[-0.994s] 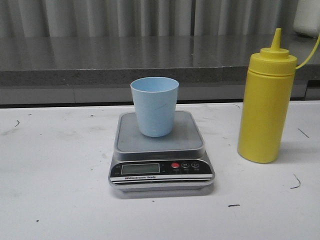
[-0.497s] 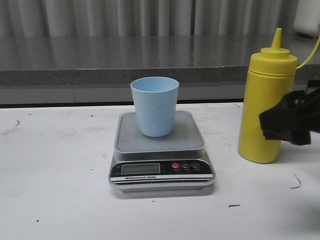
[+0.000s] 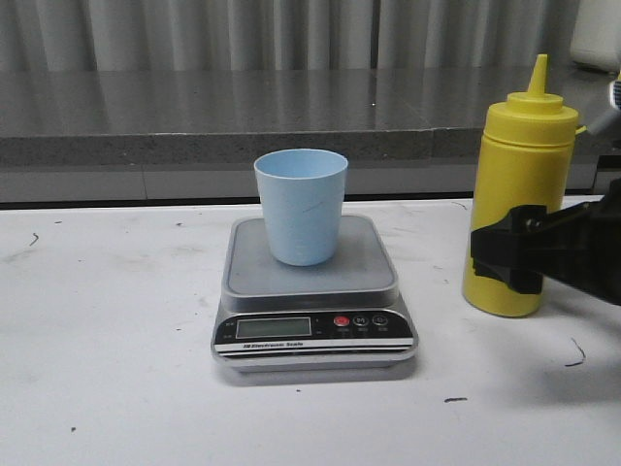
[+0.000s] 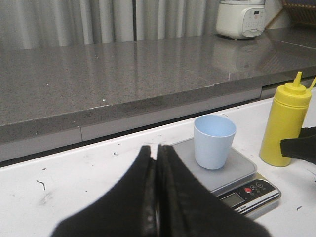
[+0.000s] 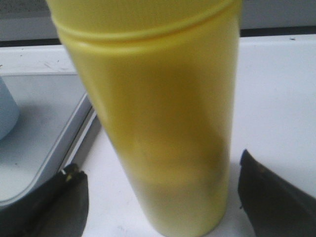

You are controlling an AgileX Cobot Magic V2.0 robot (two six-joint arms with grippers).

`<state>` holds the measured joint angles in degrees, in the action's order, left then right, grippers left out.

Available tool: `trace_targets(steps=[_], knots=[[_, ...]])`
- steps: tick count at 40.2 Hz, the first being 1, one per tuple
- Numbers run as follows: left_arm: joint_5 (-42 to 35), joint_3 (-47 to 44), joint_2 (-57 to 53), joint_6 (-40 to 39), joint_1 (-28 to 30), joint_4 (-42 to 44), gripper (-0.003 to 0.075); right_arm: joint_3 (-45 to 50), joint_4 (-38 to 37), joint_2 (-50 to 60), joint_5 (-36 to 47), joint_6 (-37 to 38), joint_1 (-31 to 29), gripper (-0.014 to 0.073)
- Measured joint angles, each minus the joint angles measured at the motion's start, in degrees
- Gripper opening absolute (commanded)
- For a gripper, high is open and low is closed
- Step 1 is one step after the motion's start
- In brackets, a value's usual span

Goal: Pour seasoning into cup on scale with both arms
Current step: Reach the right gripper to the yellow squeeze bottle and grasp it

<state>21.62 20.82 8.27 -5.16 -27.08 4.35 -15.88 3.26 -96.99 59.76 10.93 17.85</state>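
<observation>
Frontally, the cup [image 3: 301,205] stands upright on the scale [image 3: 310,291], near the platform's middle, and the bottle [image 3: 516,199] stands on the table [image 3: 116,388] to the scale's right, apart from it. The right gripper [image 3: 505,262] sits low against the bottle's body; a grip this low on a tall bottle could let it tip or swing when lifted.

From the left wrist, the left gripper [image 4: 157,197] shows its fingers pressed together, holding nothing, pointed toward the scale. If it closes in carelessly it could nudge the cup or press on the platform and upset the reading.

From the right wrist, the bottle [image 5: 158,123] fills the gap between widely spread fingers [image 5: 269,197], neither plainly touching it. An uneven closing might shove the bottle toward the scale's edge just beside it, and a hard squeeze on soft plastic could spurt seasoning early.
</observation>
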Motion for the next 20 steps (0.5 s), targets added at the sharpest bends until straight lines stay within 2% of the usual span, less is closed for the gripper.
trace_targets(steps=[20], knots=[[0.00,0.00,0.00,0.00,0.00,0.00,-0.0020,-6.93,2.53,-6.21,2.23,0.00,0.00,0.0633]])
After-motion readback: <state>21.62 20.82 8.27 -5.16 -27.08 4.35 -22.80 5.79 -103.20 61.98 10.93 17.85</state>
